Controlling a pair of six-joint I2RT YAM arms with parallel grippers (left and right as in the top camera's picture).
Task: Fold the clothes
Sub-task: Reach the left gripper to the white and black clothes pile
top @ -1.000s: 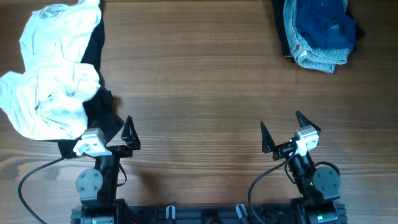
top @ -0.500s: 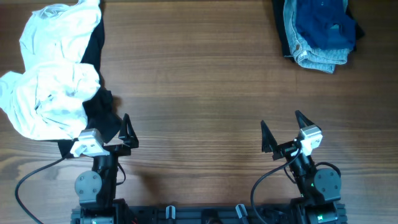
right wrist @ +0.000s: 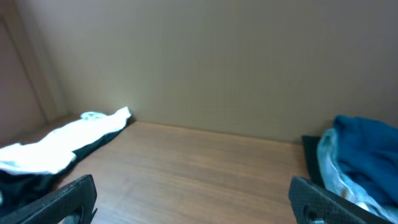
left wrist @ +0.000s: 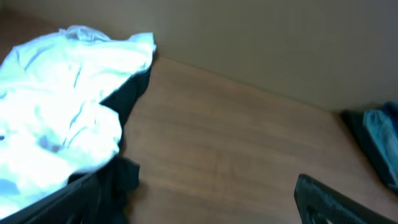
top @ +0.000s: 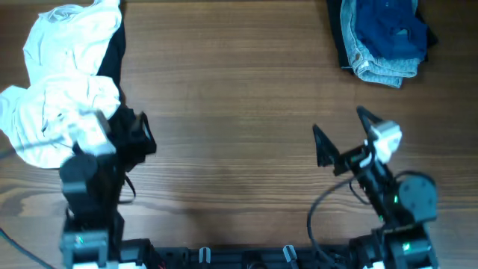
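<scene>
A heap of white clothes (top: 63, 90) lies on a black garment (top: 119, 112) at the table's left; it also shows in the left wrist view (left wrist: 59, 118) and far left in the right wrist view (right wrist: 68, 140). A pile of blue and denim clothes (top: 385, 37) lies at the back right, seen also in the right wrist view (right wrist: 364, 155). My left gripper (top: 133, 134) is open and empty, right at the black garment's edge. My right gripper (top: 342, 134) is open and empty above bare wood.
The wooden table (top: 239, 112) runs between the two piles. A plain beige wall (right wrist: 205, 56) stands behind the table. Cables (top: 321, 217) trail from the arm bases at the front edge.
My left arm has risen and moved back and left towards the white and black clothes. My right arm has lifted and moved back. The clothes have not moved.
</scene>
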